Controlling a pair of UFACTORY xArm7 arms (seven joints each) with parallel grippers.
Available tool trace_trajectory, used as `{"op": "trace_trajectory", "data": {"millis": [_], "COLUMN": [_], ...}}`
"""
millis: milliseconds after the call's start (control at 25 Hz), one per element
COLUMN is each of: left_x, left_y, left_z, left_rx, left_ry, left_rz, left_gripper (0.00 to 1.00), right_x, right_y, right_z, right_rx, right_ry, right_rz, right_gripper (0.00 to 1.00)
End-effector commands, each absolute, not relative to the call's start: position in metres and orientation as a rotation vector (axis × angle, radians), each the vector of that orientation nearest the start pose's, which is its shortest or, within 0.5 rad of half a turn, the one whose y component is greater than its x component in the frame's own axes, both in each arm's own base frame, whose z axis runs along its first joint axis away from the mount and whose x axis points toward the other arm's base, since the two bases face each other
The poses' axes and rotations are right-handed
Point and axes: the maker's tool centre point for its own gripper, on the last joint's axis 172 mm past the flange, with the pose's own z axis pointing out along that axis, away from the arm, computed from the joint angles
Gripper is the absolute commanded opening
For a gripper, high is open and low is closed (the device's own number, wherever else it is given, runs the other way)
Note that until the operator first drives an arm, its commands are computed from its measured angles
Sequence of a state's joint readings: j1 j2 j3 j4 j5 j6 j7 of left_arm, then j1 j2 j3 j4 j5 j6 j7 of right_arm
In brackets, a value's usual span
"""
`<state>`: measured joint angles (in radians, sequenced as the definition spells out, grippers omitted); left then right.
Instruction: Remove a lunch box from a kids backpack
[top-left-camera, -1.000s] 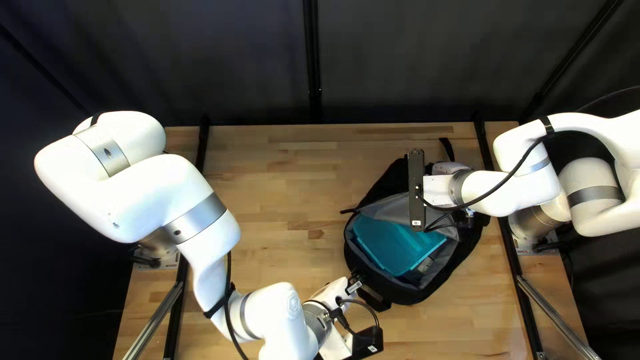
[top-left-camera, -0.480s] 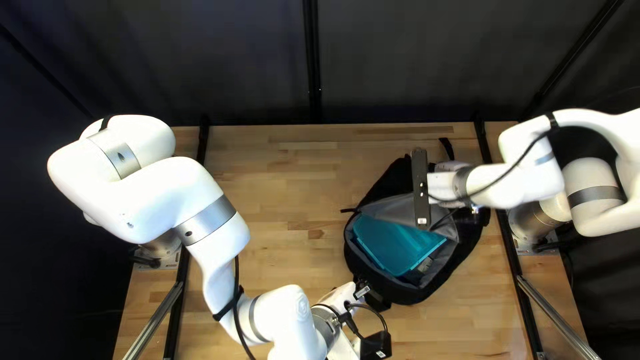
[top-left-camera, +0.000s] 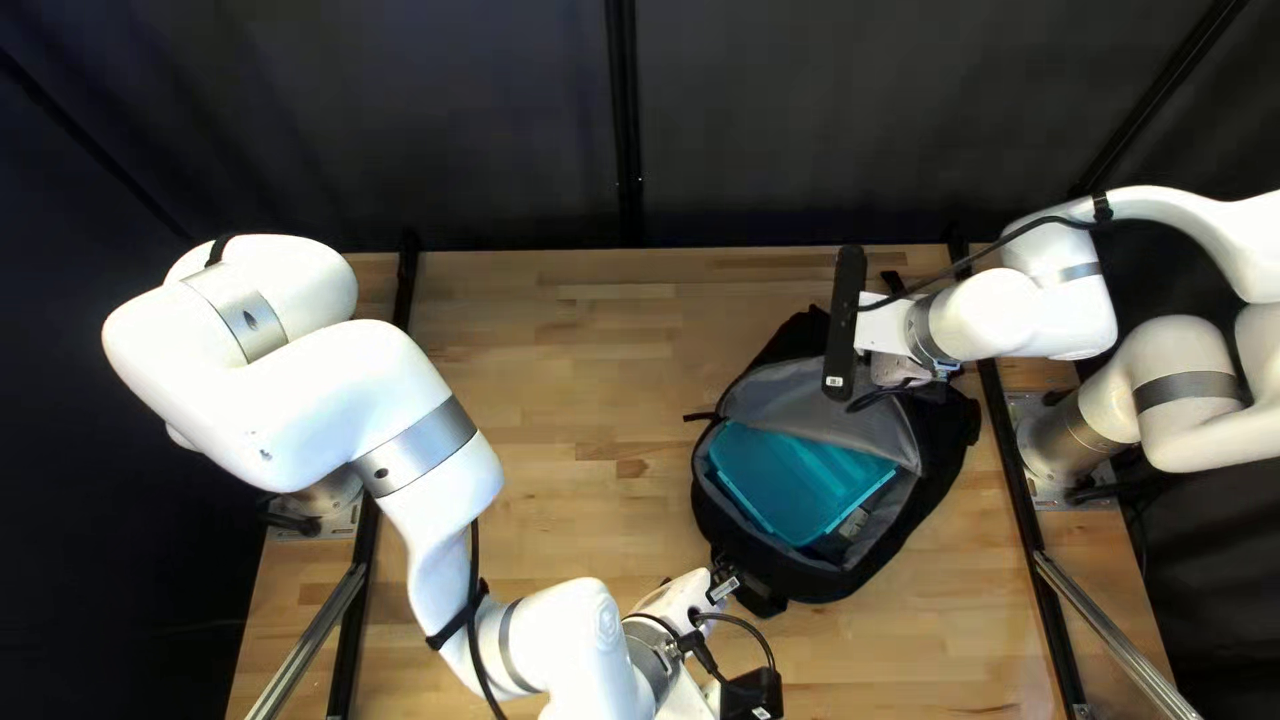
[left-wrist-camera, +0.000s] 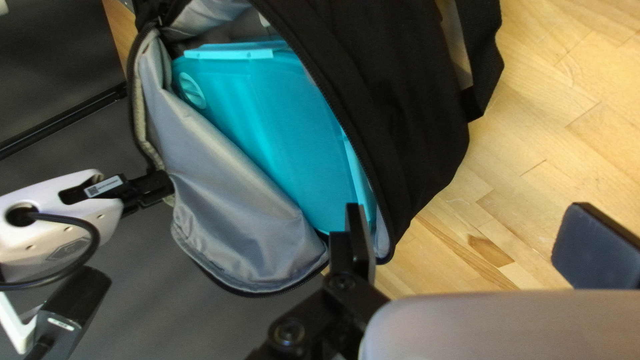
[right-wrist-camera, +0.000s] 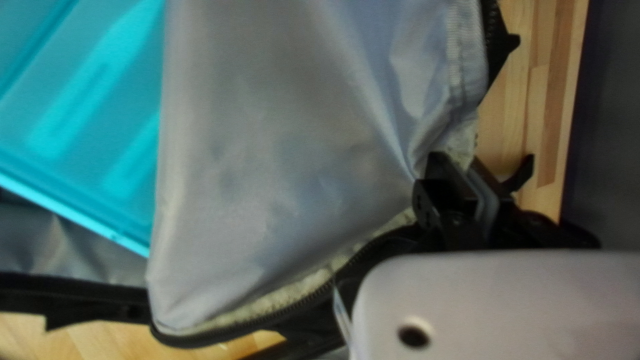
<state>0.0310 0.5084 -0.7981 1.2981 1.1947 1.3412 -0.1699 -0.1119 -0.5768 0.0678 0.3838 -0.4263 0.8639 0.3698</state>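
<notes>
My left gripper [top-left-camera: 722,587] is low beside the near side of the black backpack [top-left-camera: 787,574]; my right gripper [top-left-camera: 904,371] is over its far part. In the left wrist view my left gripper [left-wrist-camera: 463,233] stands wide open, one finger by the bag's zipped rim, the other over bare wood. The teal lunch box [left-wrist-camera: 267,127] lies inside the open backpack [left-wrist-camera: 393,87], ahead of that first finger. In the right wrist view my right gripper [right-wrist-camera: 460,180] is shut on the edge of the grey-lined flap [right-wrist-camera: 287,153], which partly covers the lunch box [right-wrist-camera: 100,100].
The wooden table [top-left-camera: 534,400] extends left of the backpack in the top left view. Black rails run along the table's sides, the right one [top-left-camera: 1020,494] passing near the bag. A loop strap [top-left-camera: 892,282] sticks out at the bag's far end.
My right gripper has moved toward the table's far edge, drawing the grey flap back with it. My left gripper has shifted slightly right in the top left view; the lunch box has barely moved.
</notes>
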Motion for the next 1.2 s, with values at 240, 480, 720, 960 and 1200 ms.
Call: {"op": "trace_trajectory", "data": {"millis": [240,480,720,960,1200], "left_x": [0.541,0.544,0.547,0.586,0.598], "left_y": [-0.188,-0.187,-0.172,-0.14,-0.115], "left_z": [0.154,0.156,0.175,0.22,0.176], "left_rx": [-2.02,-2.043,-2.102,-2.128,-2.156], "left_ry": [1.185,1.164,1.063,0.94,0.886], "left_rz": [-0.087,-0.101,-0.091,-0.087,-0.077], "left_gripper": [1.0,1.0,1.0,1.0,1.0], "right_x": [0.32,0.322,0.322,0.322,0.322], "right_y": [-0.09,-0.093,-0.093,-0.093,-0.093], "right_z": [0.156,0.156,0.156,0.156,0.156], "right_rx": [-3.469,-3.46,-3.46,-3.46,-3.46], "right_ry": [0.36,0.395,0.395,0.395,0.395], "right_rz": [-0.319,-0.315,-0.315,-0.315,-0.315], "right_gripper": [0.0,0.0,0.0,0.0,0.0]}}
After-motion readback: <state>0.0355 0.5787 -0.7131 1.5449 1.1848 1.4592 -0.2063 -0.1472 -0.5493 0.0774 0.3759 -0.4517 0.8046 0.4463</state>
